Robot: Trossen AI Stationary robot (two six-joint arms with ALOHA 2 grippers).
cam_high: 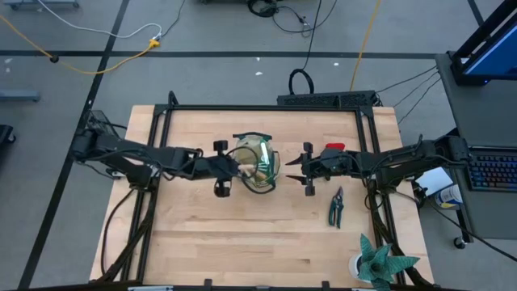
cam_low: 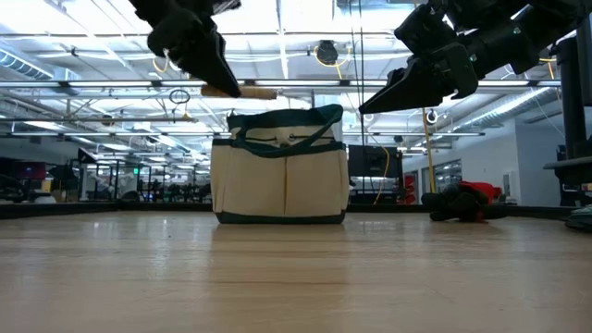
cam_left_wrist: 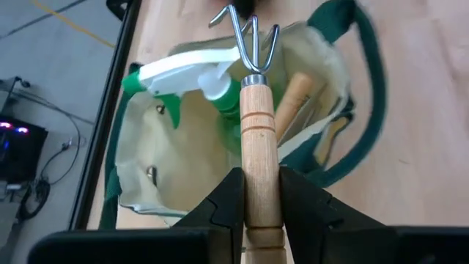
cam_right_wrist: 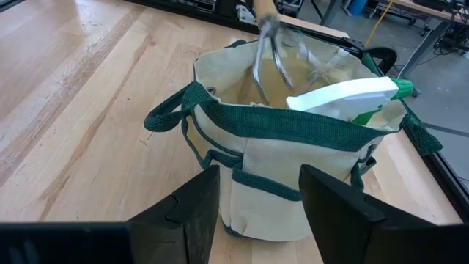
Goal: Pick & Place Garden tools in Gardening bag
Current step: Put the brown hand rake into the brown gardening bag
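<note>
Near the middle of the wooden counter (cam_high: 242,242), toward its far edge, the tan gardening bag (cam_high: 258,164) with dark green trim is seen standing upright. A green spray bottle (cam_left_wrist: 192,82) with a white trigger head is seen inside it, together with a wooden handle (cam_left_wrist: 296,99) leaning against the bag's wall. Above the bag's rim, on its left side, the left gripper (cam_left_wrist: 256,202) is held with its jaws clamped on the wooden handle of a hand rake (cam_left_wrist: 258,110), whose bent metal prongs are pointed over the bag's open mouth. On the bag's right side, the right gripper (cam_right_wrist: 253,194) is held above the counter with its jaws apart and nothing between them, just beside the bag and not touching it. A red glove (cam_high: 334,148) is seen behind the right arm, near the far edge. Green-handled pruning shears (cam_high: 335,208) are laid flat toward the right edge. A spiky green plant in a white pot (cam_high: 374,263) is placed at the near right corner.
</note>
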